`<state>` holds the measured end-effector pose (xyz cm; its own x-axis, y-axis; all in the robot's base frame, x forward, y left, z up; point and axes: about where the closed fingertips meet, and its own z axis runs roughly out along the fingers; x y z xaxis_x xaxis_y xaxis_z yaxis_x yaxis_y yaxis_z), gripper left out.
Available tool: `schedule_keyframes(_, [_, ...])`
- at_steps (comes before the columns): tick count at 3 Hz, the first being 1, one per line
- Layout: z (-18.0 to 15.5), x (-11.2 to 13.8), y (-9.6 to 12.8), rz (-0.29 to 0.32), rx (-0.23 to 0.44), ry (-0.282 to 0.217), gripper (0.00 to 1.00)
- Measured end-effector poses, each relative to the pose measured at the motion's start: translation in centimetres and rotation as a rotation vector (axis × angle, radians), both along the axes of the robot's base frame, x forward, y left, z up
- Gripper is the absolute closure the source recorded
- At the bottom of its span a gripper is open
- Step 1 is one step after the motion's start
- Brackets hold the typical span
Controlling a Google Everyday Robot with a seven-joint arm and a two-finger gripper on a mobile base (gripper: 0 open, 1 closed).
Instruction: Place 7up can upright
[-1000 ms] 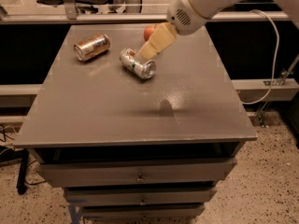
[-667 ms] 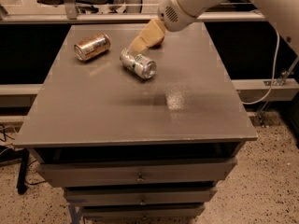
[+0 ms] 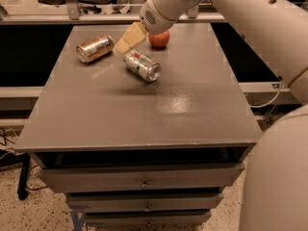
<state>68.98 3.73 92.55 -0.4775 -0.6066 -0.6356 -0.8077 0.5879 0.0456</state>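
The 7up can point(image 3: 142, 65), silver with a green and white label, lies on its side on the grey table top point(image 3: 144, 114), towards the back middle, its open end facing front right. My gripper point(image 3: 126, 41) hangs just above and behind the can's far left end, between it and the copper-gold can. It holds nothing that I can see. The white arm comes down from the upper right.
A copper-gold can point(image 3: 95, 47) lies on its side at the back left. A red apple point(image 3: 159, 39) sits behind the 7up can, partly under my wrist. The table is a cabinet with drawers point(image 3: 142, 182) below. A large part of my white arm point(image 3: 279, 177) fills the right edge.
My gripper has moved left, from the 7up can's right side to just behind its left end. The cans have stayed where they were.
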Motion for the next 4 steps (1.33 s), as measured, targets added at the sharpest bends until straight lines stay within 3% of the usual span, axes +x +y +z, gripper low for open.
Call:
schedule_keyframes(1, [-2.3, 1.1, 1.9, 0.002, -0.023, 0.045, 0.0])
schedule_keyframes(2, [-4.5, 1.5, 2.3, -0.005, -0.069, 0.084, 0.0])
schedule_keyframes(4, [-7.2, 0.7, 1.1, -0.025, -0.13, 0.13, 0.0])
